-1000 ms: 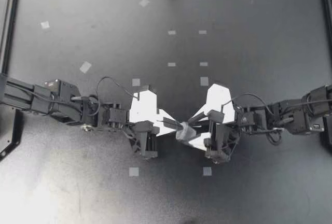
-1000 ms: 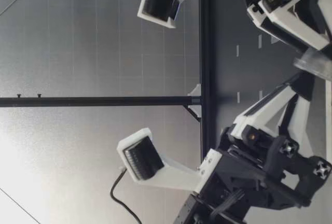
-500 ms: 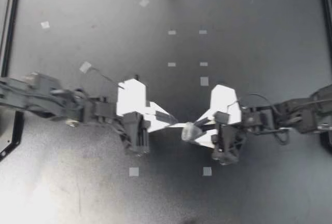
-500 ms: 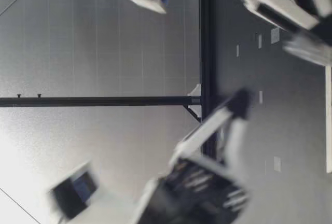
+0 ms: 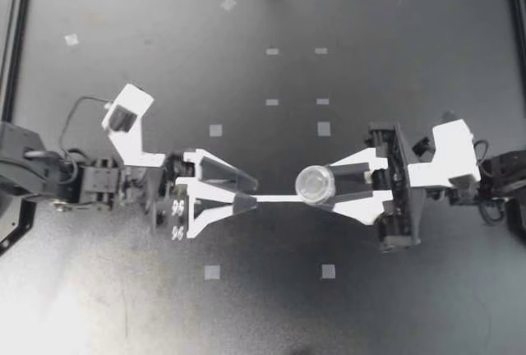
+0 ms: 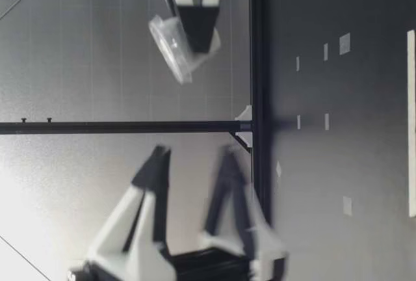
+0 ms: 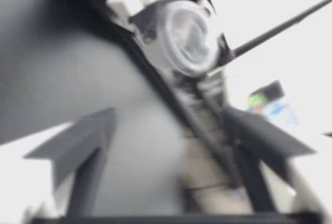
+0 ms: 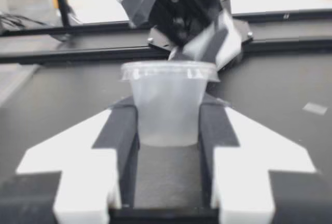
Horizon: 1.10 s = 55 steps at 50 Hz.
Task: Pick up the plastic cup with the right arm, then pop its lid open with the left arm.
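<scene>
Clear plastic cup is the change. A sec ago both grippers were bunched low over mid-table w/ the cup at the left one's closed tips, btwn the right one's open jaws. Now the arms have drawn apart and lifted, and the cup sits w/ one gripper only, so the hold on it is single-handed. From the left: my left gripper has backed off toward its own side. The jaws are spread w/ nothing in them; the low view and its own wrist view show the wide gap best, though both are blurred. Btwn the two grippers a thin white strip shows on the dark table, w/ small tape squares scattered about. Further right, my right gripper is closed on the cup, one jaw against each side of its wall, about mid-height. In the right wrist view the cup stands btwn the jaws, w/ the left gripper beyond it and apart. In the low view the cup hangs well above the table, a bit tilted. From the left wrist view it shows ahead of the open jaws, not touching them. Looks: small, see-through, slightly cloudy, tapering from a wider lipped rim to a narrower base, mouth upward. It seems empty. Can't tell if a lid sits on the rim.
</scene>
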Each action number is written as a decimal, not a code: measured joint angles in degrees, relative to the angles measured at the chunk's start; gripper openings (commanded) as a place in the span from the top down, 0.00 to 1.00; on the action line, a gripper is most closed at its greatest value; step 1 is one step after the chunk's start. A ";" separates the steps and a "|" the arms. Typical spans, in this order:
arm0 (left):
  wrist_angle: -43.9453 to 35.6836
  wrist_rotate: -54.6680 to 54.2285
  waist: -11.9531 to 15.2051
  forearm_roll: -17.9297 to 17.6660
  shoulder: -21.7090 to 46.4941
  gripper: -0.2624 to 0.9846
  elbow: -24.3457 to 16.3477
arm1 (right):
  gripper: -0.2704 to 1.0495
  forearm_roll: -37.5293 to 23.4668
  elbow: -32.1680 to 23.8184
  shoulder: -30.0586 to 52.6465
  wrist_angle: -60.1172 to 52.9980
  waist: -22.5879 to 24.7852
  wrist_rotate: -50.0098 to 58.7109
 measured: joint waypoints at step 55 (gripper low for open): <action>-6.94 -12.30 1.14 1.41 0.79 0.18 -4.31 | 0.55 -0.79 -1.76 5.71 7.29 2.37 4.83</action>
